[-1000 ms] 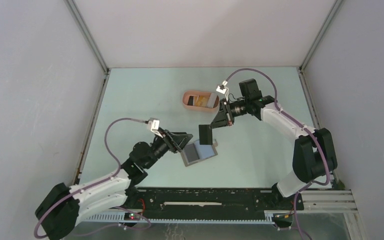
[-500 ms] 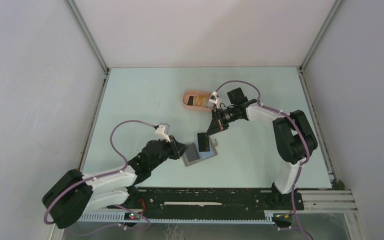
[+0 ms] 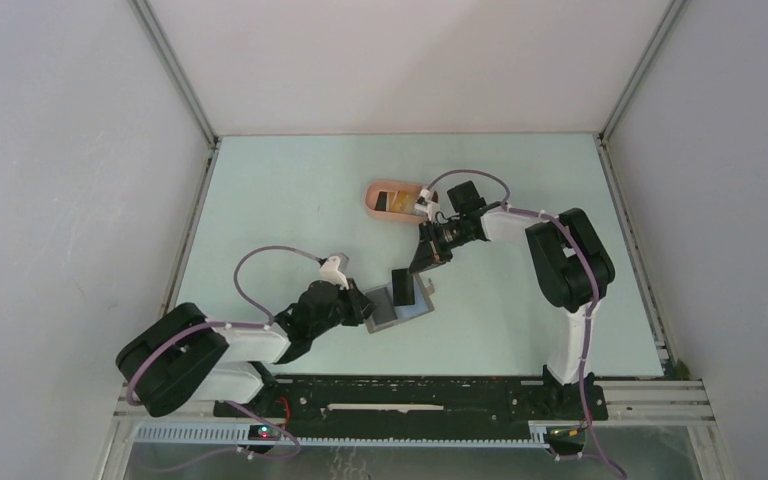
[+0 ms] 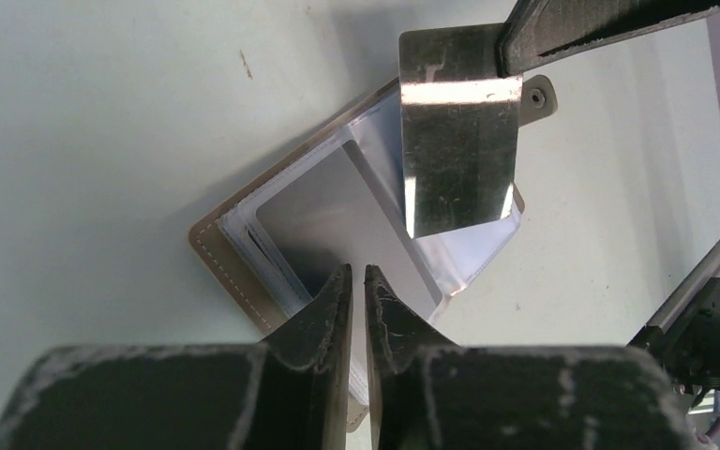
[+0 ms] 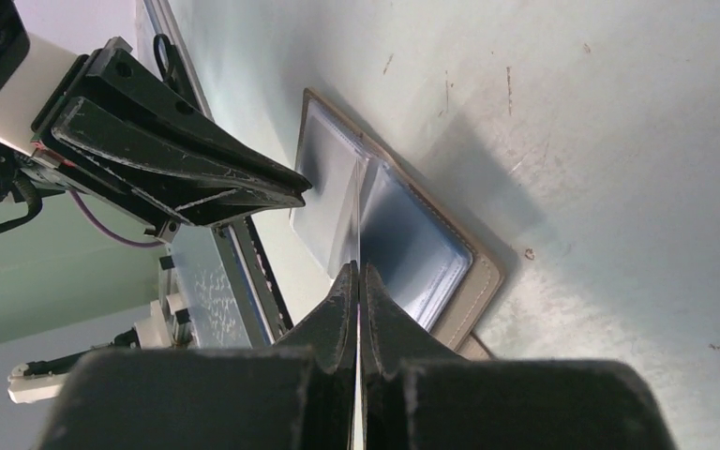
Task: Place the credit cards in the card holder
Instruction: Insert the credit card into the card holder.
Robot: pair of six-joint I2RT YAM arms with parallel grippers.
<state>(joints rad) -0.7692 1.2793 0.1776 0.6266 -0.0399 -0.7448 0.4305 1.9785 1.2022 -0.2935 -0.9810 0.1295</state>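
The grey card holder (image 3: 407, 308) lies open on the table, clear sleeves up. It fills the middle of the left wrist view (image 4: 319, 211) and shows in the right wrist view (image 5: 422, 248). My left gripper (image 3: 368, 306) (image 4: 358, 274) is pinched nearly shut on the holder's near edge, with a thin gap between its jaws. My right gripper (image 3: 422, 262) (image 5: 358, 272) is shut on a black credit card (image 3: 399, 286) (image 4: 457, 141). This card stands upright, its lower edge at the sleeves. In the right wrist view the card (image 5: 359, 216) appears edge-on.
A salmon-pink oval tray (image 3: 374, 192) at the back holds more cards, one black (image 3: 391, 201) and one orange-yellow (image 3: 416, 204). The left gripper's fingers (image 5: 187, 173) reach in from the holder's left side. Grey walls enclose the table on three sides.
My left gripper moved in over the holder's near edge and closed from open to a thin gap. My right gripper came down and left, lowering the black card onto the holder.
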